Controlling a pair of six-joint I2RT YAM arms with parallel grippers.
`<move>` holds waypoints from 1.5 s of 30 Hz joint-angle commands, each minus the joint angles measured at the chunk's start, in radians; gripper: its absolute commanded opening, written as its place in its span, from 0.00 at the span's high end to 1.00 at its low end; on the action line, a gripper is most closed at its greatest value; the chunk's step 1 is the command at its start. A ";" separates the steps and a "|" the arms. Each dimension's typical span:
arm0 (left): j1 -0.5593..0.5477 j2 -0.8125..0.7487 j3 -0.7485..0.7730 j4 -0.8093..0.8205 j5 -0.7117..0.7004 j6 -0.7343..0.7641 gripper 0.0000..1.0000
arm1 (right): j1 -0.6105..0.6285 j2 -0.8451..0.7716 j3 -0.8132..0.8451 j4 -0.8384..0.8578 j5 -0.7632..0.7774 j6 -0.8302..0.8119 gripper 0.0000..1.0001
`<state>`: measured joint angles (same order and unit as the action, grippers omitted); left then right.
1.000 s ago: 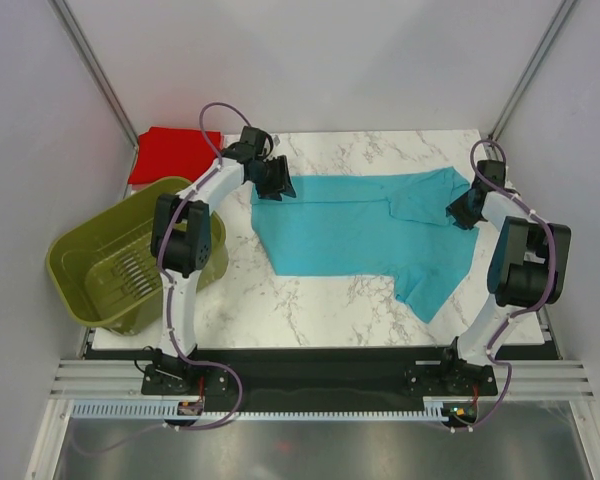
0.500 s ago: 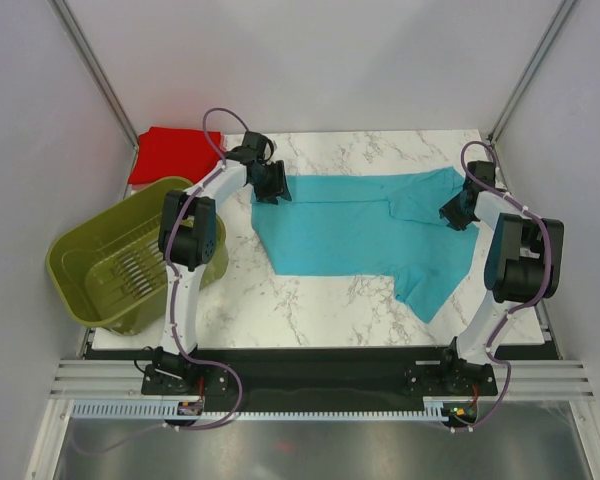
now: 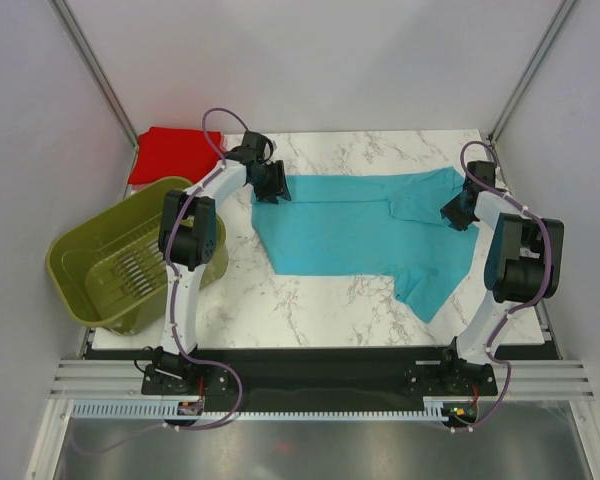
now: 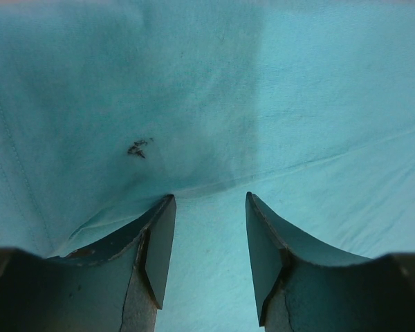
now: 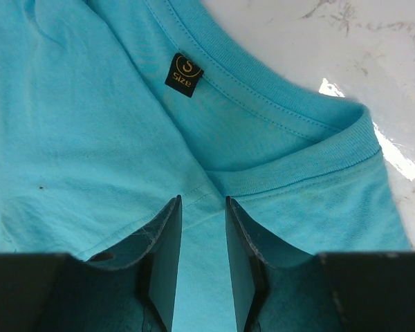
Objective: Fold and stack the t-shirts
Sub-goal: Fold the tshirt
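A turquoise t-shirt [image 3: 360,225] lies spread across the marble table [image 3: 280,300], its right part folded over. A red t-shirt [image 3: 172,153], folded flat, sits at the far left corner. My left gripper [image 3: 276,185] rests on the turquoise shirt's far left corner. In the left wrist view its jaws [image 4: 209,197] stand apart, tips pressed on the cloth [image 4: 263,104] at a crease. My right gripper [image 3: 452,212] is at the shirt's right end, over the collar. Its jaws [image 5: 203,199] are narrowly apart, straddling a seam just below the neckband [image 5: 297,131] and black size label [image 5: 184,75].
An olive-green slotted basket [image 3: 90,265] stands on the table at its left edge, beside the left arm. Grey walls close in on both sides and the back. Bare marble shows along the near edge and the far right corner [image 3: 420,150].
A second ago both grippers shifted slightly along the shirt, the right one to the left at the collar. Over the last half second nothing moved.
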<state>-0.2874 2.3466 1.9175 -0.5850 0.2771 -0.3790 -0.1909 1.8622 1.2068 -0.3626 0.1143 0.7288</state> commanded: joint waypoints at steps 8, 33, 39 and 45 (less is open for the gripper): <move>0.005 0.042 0.008 0.008 -0.006 0.019 0.48 | 0.001 0.018 -0.001 0.019 0.038 -0.002 0.66; 0.010 0.056 0.011 0.008 -0.006 0.017 0.48 | 0.004 -0.026 0.017 -0.010 0.047 0.004 1.00; 0.011 0.057 0.005 0.008 -0.007 0.019 0.48 | 0.005 -0.067 0.017 -0.045 0.062 0.012 1.00; 0.013 0.060 0.003 0.008 0.000 0.011 0.48 | 0.028 -0.101 -0.015 -0.075 0.107 0.087 1.00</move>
<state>-0.2806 2.3535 1.9179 -0.5694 0.2970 -0.3790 -0.1783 1.8202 1.2041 -0.4065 0.1650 0.7601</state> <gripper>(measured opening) 0.522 0.009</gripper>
